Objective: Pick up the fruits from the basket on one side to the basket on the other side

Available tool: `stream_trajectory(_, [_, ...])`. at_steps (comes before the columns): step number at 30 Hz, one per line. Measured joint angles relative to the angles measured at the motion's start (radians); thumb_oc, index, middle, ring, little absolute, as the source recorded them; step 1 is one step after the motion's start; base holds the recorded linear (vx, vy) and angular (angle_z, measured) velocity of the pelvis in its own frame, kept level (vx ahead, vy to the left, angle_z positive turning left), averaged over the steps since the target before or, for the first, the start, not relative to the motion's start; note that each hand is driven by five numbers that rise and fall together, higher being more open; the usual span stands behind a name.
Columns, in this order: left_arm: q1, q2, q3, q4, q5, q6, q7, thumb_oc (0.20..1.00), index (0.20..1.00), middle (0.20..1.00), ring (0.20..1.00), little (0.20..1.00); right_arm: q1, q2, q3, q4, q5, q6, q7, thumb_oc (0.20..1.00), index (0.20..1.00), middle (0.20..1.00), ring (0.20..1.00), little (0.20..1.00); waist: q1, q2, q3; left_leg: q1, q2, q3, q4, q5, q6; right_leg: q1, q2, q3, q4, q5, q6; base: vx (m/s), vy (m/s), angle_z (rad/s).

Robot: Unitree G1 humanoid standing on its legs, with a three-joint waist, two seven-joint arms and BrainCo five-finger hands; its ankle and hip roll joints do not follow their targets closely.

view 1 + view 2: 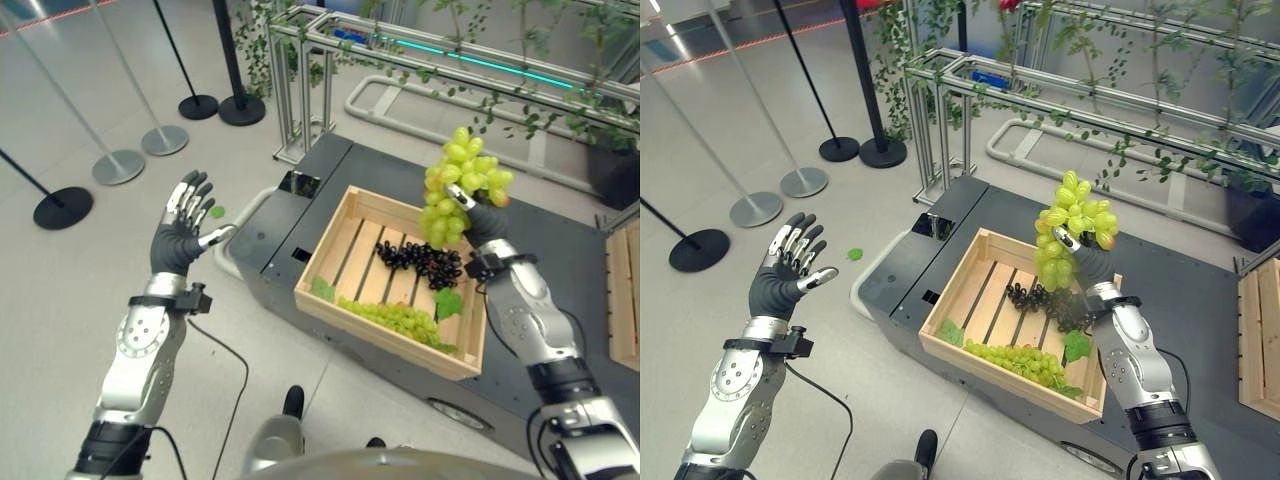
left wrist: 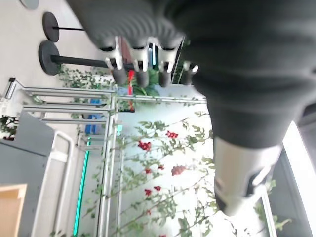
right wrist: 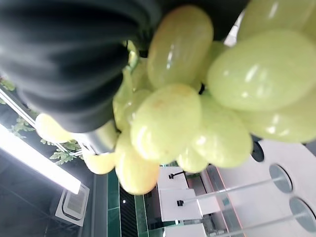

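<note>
Left hand [image 2: 197,64] with straight fingers [image 2: 142,74], metal frame [image 2: 106,163], vines with red berries [image 2: 148,146], black stanchion bases [image 2: 49,49]

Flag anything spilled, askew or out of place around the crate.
One small green leaf lies loose on the floor beside the cart, apart from the crate. Otherwise nothing odd: the right hand holds green grapes above it.
</note>
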Motion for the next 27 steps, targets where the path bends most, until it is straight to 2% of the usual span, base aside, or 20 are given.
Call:
stream_trajectory(5, [0.037,0.015,-0.003,0.0,-0.03,0.029,-0.045,1.0,1.0,1.0,1.0,1.0,0.02,-0.024,0.0,-0.04,-0.022,0.002,0.014,0.2,0.2,0.2,0.2,0.2,-0.008,0.001,-0.026,0.04,0.003,0.032,-0.036,0.0,0.0,0.023,0.007,0.031,-0.049,0.02,0.005,0.03,0.024,-0.19])
stream_trajectory(8, [0.045,0.057,-0.003,-0.004,-0.03,0.056,-0.071,1.0,1.0,1.0,1.0,1.0,0.02,-0.03,0.0,-0.047,-0.06,0.002,0.021,0.2,0.2,0.2,0.2,0.2,-0.009,0.002,-0.031,0.047,0.006,0.051,-0.044,0.0,0.0,0.028,0.01,0.046,-0.063,0.029,0.004,0.02,0.017,-0.16])
stream_trajectory(11, [0.043,0.08,-0.031,-0.014,-0.039,0.081,-0.107,1.0,1.0,1.0,1.0,1.0,0.02,-0.035,0.004,-0.054,-0.111,0.009,0.028,0.2,0.2,0.2,0.2,0.2,-0.029,0.002,-0.031,0.055,0.005,0.053,-0.045,0.0,0.0,0.035,0.011,0.05,-0.07,0.033,0.005,0.01,0.013,-0.03])
stream_trajectory(13, [0.042,0.14,-0.074,-0.033,-0.04,0.11,-0.148,1.0,1.0,1.0,1.0,1.0,0.02,-0.04,0.012,-0.063,-0.163,0.017,0.036,0.2,0.2,0.2,0.2,0.2,-0.033,0.004,-0.034,0.073,0.008,0.064,-0.06,0.0,0.0,0.041,0.015,0.065,-0.077,0.036,0.005,0.02,0.01,-0.15])
stream_trajectory(16, [0.034,0.15,-0.081,-0.035,-0.047,0.116,-0.165,1.0,1.0,1.0,1.0,1.0,0.02,-0.054,0.013,-0.075,-0.203,0.017,0.039,0.2,0.2,0.2,0.2,0.2,-0.038,0.004,-0.038,0.084,0.011,0.079,-0.066,0.0,0.0,0.047,0.018,0.076,-0.088,0.044,0.004,0.01,0.008,-0.15])
stream_trajectory(20, [-0.012,0.155,-0.1,-0.035,-0.066,0.121,-0.175,1.0,1.0,1.0,1.0,1.0,0.024,-0.114,0.02,-0.102,-0.309,0.017,0.05,0.2,0.2,0.2,0.2,0.2,-0.05,0.004,-0.055,0.083,0.011,0.082,-0.071,0.0,0.0,0.051,0.02,0.081,-0.1,0.051,0.005,0.0,0.006,-0.03])
stream_trajectory(27, [-0.035,0.155,-0.127,-0.035,-0.065,0.121,-0.196,1.0,1.0,1.0,1.0,1.0,0.034,-0.125,0.019,-0.148,-0.443,0.016,0.057,0.2,0.2,0.2,0.2,0.2,-0.06,0.005,-0.064,0.098,0.01,0.085,-0.085,0.0,0.0,0.057,0.02,0.093,-0.112,0.055,0.006,0.0,0.008,-0.05])
